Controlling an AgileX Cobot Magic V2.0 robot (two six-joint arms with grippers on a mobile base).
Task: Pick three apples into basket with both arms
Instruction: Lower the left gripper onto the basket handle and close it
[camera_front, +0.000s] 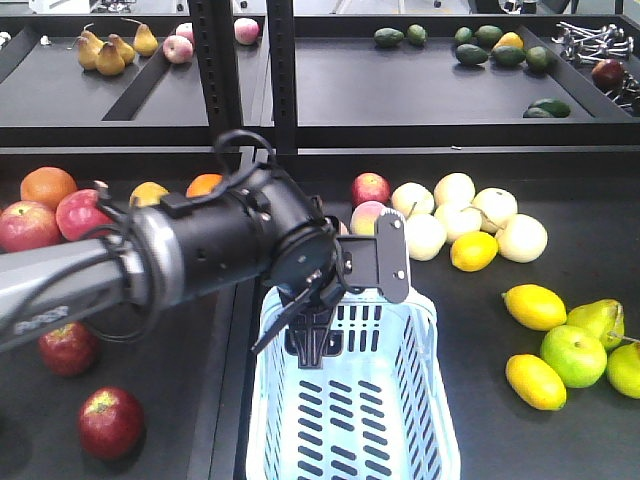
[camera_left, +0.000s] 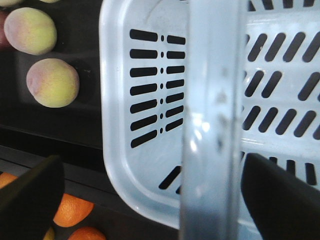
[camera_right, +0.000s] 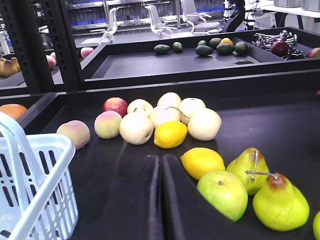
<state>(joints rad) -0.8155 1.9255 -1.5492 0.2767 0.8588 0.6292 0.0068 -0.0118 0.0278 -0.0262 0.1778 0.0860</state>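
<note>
Black shelves are covered with fruit. No apple is seen in the basket, so picking seems barely begun. The left gripper is held wide apart over the handle, empty; the right gripper is pressed together. Next, the basket should be shifted a little

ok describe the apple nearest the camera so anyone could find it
Find the pale basket in the front view. Left of it lie two dark maroon apples. Yours is the lower apple, nearest the bottom edge, below its neighbour.
</note>
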